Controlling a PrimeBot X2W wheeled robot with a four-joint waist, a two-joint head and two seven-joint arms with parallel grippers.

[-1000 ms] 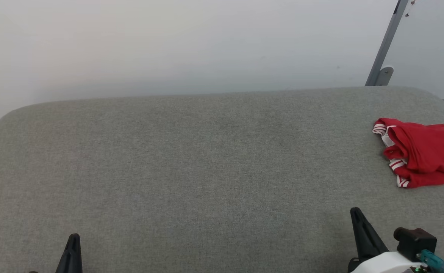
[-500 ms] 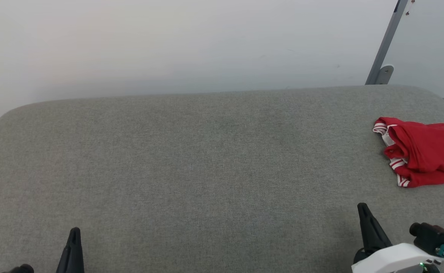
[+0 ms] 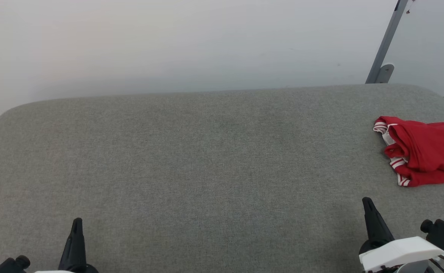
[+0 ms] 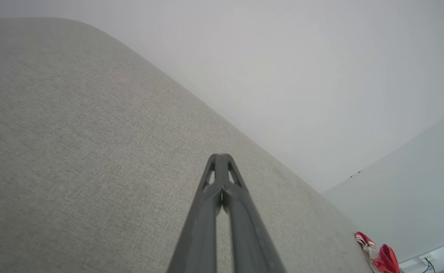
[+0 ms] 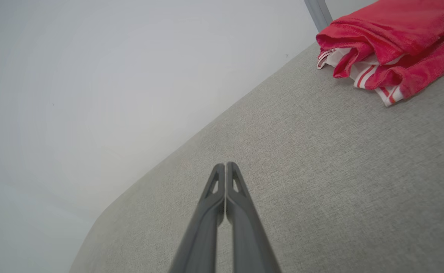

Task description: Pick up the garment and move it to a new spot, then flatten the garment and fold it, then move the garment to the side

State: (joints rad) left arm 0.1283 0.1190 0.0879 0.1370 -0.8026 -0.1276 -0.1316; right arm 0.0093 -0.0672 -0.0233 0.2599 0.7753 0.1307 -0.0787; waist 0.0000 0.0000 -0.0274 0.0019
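Observation:
The garment [image 3: 426,151] is a red shirt with white, red-striped trim, lying bunched at the far right of the grey padded table [image 3: 207,159] and cut off by the head view's edge. It also appears at the top right of the right wrist view as the garment [image 5: 392,41], and small at the bottom right of the left wrist view as the garment [image 4: 381,258]. My right gripper [image 3: 366,201] is shut and empty near the front edge, below and left of the shirt. My left gripper [image 3: 77,222] is shut and empty at the front left. The fingers press together as the right gripper [image 5: 225,165] and the left gripper [image 4: 220,155].
A pale wall [image 3: 169,45] rises behind the table's rounded far edge. A grey metal post [image 3: 386,41] leans at the back right corner. The wide grey surface stretches between my two grippers.
Both grippers have moved a little farther up the head view, the right one also slightly to the right. The shirt has stayed put.

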